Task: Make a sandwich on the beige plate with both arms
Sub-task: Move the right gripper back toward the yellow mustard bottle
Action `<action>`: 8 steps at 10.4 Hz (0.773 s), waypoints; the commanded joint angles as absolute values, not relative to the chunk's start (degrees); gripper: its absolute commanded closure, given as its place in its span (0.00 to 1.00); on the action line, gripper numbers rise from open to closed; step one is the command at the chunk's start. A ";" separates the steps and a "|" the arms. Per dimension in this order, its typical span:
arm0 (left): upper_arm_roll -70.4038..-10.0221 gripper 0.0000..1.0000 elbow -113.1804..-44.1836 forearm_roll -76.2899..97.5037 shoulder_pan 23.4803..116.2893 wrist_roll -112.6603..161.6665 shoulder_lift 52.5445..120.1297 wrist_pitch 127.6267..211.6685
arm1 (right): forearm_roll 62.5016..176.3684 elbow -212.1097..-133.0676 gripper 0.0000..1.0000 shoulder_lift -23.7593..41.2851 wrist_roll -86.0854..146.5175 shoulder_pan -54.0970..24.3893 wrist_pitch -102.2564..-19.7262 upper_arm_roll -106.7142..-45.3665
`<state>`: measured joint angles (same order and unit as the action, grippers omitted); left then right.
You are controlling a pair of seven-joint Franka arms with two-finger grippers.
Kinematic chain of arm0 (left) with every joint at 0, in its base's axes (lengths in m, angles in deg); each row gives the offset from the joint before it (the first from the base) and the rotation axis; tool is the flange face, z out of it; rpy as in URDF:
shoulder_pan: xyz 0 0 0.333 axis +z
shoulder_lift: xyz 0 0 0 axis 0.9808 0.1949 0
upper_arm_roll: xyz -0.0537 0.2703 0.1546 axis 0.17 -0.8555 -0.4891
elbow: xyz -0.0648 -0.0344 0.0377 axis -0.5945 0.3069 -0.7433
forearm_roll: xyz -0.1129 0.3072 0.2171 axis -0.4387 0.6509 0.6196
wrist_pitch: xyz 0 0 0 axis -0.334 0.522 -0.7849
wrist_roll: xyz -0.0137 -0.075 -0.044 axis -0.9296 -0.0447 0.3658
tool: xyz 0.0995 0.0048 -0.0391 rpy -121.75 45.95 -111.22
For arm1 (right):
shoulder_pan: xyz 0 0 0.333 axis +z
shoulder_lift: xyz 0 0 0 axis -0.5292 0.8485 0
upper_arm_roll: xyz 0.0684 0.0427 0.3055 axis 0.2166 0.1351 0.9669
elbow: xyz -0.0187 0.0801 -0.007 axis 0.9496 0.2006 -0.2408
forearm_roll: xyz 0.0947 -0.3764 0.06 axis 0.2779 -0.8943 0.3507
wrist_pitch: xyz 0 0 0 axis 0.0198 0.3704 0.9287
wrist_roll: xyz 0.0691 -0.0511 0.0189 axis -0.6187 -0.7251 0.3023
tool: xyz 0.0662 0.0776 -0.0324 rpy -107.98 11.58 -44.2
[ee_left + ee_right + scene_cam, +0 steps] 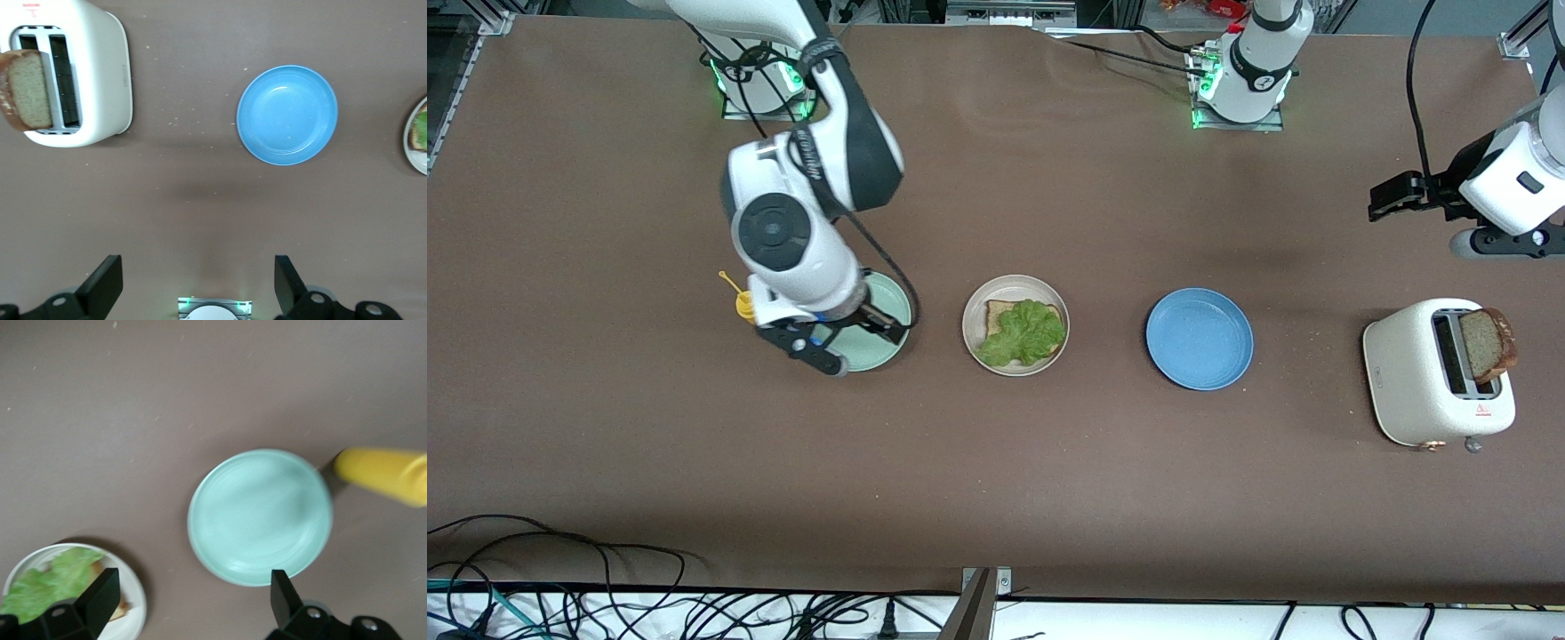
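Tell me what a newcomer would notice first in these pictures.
The green lettuce leaf on a bread slice on the beige plate at the table's middle stands out. Next, a bread slice in the toaster sticks up from the white toaster at the left arm's end. The right gripper hangs open-jawed over the mint-green plate.

Green lettuce (1021,335) on brown bread (997,313), beige plate (973,313).

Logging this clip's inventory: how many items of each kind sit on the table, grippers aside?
Plates: 3 (round pale beige plate, round mint-green plate, round blue plate)
Brown bread slices: 2 (one under the lettuce, one in the toaster)
Ruffled green lettuce leaf: 1
White two-slot toaster: 1
Yellow squeeze bottle: 1
Total: 8
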<state>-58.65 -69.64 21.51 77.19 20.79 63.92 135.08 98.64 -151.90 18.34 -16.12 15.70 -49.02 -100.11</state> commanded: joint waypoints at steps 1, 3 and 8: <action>-58.63 0.00 -68.97 23.64 78.75 20.25 65.11 136.58 | 98.67 -152.67 0.00 16.15 0.23 16.04 -44.19 -106.94; -58.63 0.00 -68.97 23.64 81.73 18.68 66.42 137.91 | 98.94 -153.02 0.00 15.97 12.99 15.43 -43.37 -111.53; -58.63 0.00 -68.97 23.64 89.46 7.88 71.25 143.88 | 99.29 -155.30 0.00 15.19 31.48 9.72 -42.32 -112.68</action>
<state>-59.14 -69.70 22.45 87.34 11.35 69.64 142.30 98.71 -153.74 17.04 26.61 10.72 -43.55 -112.16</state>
